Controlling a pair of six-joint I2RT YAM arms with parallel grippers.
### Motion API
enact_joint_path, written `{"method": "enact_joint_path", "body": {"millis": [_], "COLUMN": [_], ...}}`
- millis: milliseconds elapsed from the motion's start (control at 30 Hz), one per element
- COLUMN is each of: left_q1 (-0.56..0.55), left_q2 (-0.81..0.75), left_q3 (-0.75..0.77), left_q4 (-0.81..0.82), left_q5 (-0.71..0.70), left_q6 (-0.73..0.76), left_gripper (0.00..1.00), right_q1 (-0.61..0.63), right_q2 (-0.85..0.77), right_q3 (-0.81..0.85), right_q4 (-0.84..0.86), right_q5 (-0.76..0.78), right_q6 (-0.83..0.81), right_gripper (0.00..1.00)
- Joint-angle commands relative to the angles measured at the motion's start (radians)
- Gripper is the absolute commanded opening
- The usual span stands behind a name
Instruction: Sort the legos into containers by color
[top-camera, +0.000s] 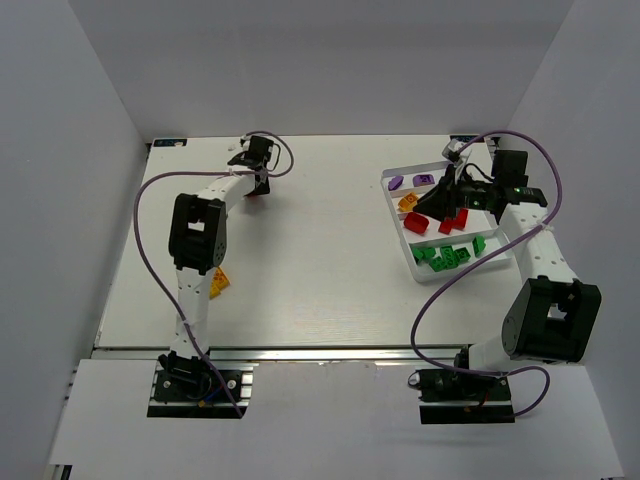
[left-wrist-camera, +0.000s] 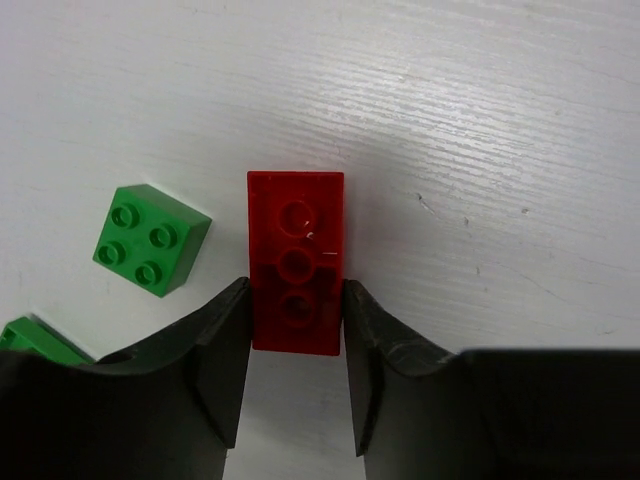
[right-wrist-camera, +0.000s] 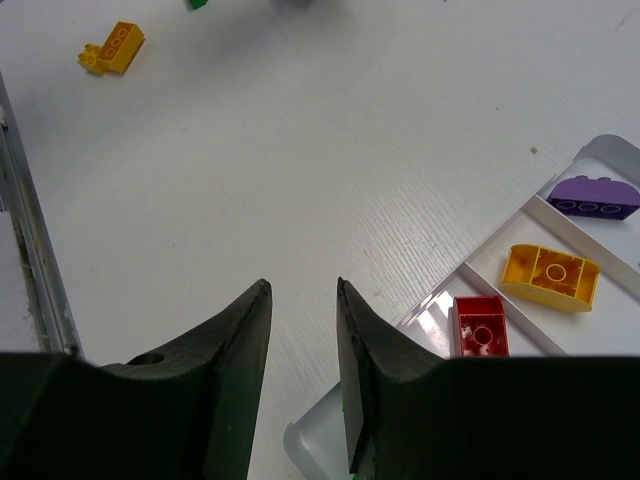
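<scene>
L grip (left-wrist-camera: 295, 292) clamps red brick (left-wrist-camera: 296, 215) | R grip (right-wrist-camera: 302, 290) narrow gap, empty, at tray (right-wrist-camera: 598, 152) edge

The left gripper (left-wrist-camera: 295, 305) has both fingers against the near sides of a red brick (left-wrist-camera: 296, 215), with a green brick (left-wrist-camera: 150, 240) lying apart to its left.

White tray (top-camera: 414, 270) sits far right, slightly skewed, w/ sorted pcs inside: purple pieces (top-camera: 424, 180) at the far end, then an orange piece (top-camera: 408, 202), red ones (top-camera: 447, 225) & a green cluster (top-camera: 440, 258) nearest. Far left on the table a red brick (left-wrist-camera: 296, 260) lies flat, studs down, w/ a green 2x2 brick (left-wrist-camera: 151, 239) just beside it, not touching. Two yellow bricks lie near left, together.
</scene>
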Motion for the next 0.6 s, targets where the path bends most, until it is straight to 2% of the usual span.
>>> {"method": "enact_joint_path", "body": {"millis": [0,33,200,267,300,433,467,533,567], "left_q1": [0.009,0.009,0.011,0.009,0.011,-0.003,-0.011,-0.052,-0.07], "left_q2": [-0.013,-0.018,-0.067,-0.148,-0.148,-0.324,-0.384,-0.427,-0.464], "left_q3": [0.006,0.0,-0.078,-0.141,-0.141,-0.387,-0.428,-0.517,-0.548], "left_q4": [0.031,0.043,0.09,0.135,0.158,0.401,0.441,0.521,0.547], "left_q5": [0.051,0.058,0.109,0.194,0.195,0.454,0.588,0.681,0.751], "left_q6": [0.001,0.0,-0.006,-0.015,-0.02,-0.071,-0.084,-0.124,-0.135], "left_gripper": [0.48,0.39,0.23,0.16,0.15,0.14,0.14,0.13,0.13], "right_q1": [-0.004,-0.004,-0.003,-0.003,-0.003,-0.004,-0.004,-0.009,-0.01], "right_q2": [-0.016,-0.018,-0.027,-0.036,-0.039,-0.077,-0.087,-0.11,-0.117], "right_q3": [0.006,0.006,0.006,0.006,0.006,-0.011,-0.017,-0.028,-0.037], "right_q4": [0.026,0.024,0.012,0.009,0.009,0.056,0.074,0.126,0.142], "right_q5": [-0.016,-0.016,-0.012,-0.007,-0.003,0.051,0.066,0.103,0.111], "right_q6": [0.021,0.021,0.015,0.012,0.012,0.06,0.079,0.111,0.139], "right_gripper": [0.38,0.38,0.38,0.38,0.38,0.37,0.33,0.23,0.09]}}
